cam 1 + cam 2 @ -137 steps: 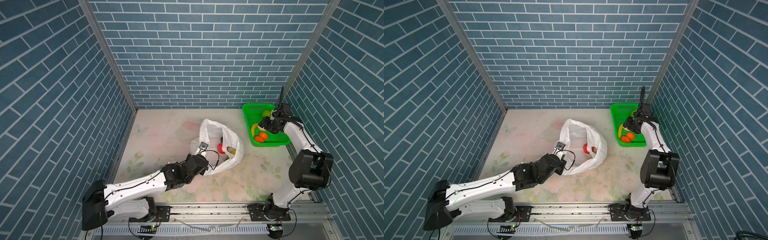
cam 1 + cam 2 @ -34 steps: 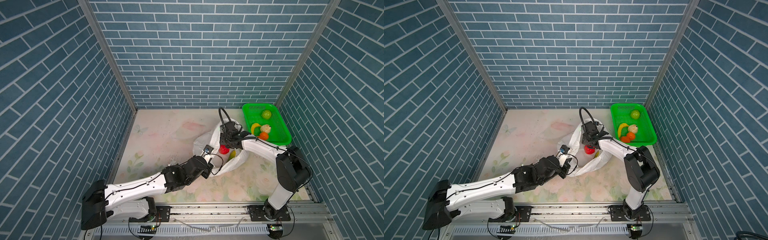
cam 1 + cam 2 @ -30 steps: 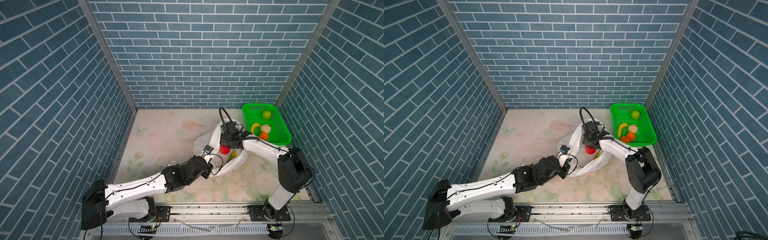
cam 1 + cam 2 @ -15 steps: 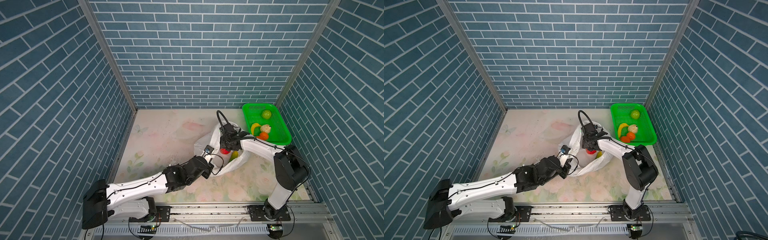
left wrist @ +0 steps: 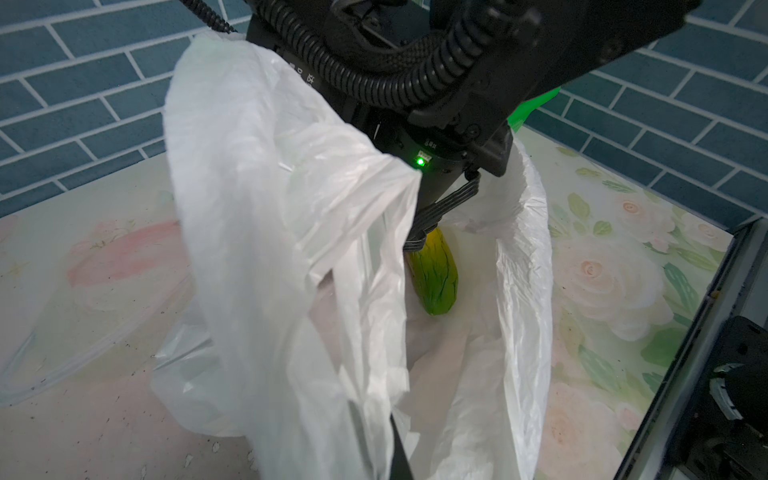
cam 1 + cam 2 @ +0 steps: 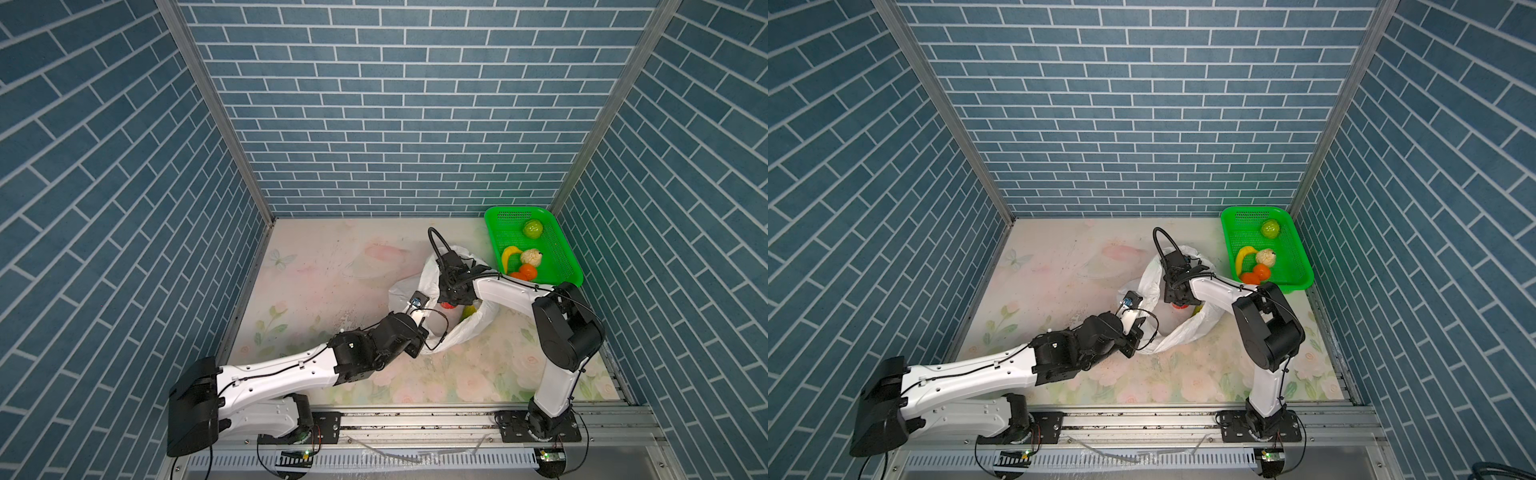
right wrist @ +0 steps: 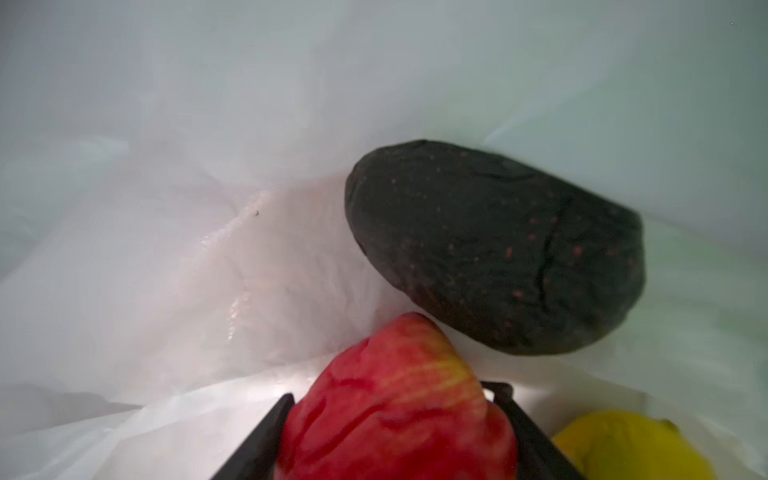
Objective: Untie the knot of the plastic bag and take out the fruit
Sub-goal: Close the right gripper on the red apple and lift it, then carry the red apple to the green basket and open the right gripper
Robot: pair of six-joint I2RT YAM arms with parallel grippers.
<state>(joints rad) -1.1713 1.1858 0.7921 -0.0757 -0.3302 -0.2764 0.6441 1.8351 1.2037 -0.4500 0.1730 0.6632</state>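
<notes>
Right hand (image 7: 392, 392) grips red fruit (image 7: 390, 436) inside plastic bag (image 7: 166, 257)

A robotics lab test cell: blue brick-print panels (image 6: 395, 124) on aluminium corner posts (image 6: 217, 108) box in a floral-print tabletop (image 6: 332, 266), with two robot arms (image 6: 282, 374) bolted to a metal rail (image 6: 415, 419).

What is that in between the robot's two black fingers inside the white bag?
The red fruit sits between the right gripper's fingers, inside the plastic bag; both fingers seem to touch its sides. The right wrist view shows it.
</notes>
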